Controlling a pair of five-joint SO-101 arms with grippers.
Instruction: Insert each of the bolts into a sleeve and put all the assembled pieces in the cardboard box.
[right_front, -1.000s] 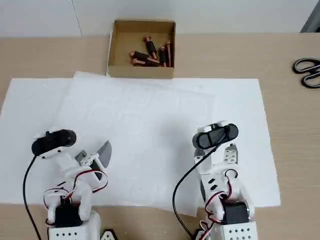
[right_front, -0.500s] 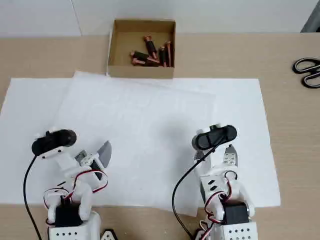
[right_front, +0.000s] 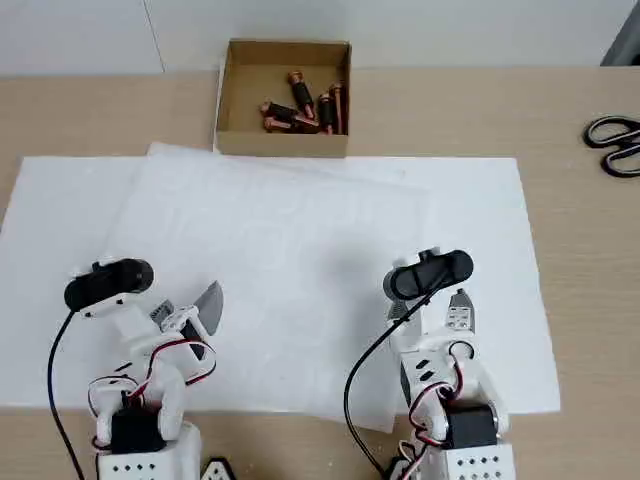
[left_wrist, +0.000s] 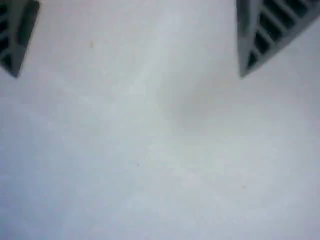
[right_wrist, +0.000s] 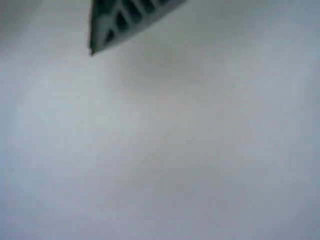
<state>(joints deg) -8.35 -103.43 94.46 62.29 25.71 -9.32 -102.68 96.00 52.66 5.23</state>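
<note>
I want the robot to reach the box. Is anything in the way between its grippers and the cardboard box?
Nothing visible. Just flat white paper lies between the left gripper, the right gripper and the cardboard box. The scissors sit far off to the side.

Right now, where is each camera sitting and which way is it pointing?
High view: fixed overhead, looking down at the white paper, cardboard box, left arm and right arm.
Left wrist view: on the left arm, facing down at the paper; the open left end effector frames it.
Right wrist view: on the right arm, facing down at the paper; part of the right end effector shows.
Shared: all three see the paper.
</note>
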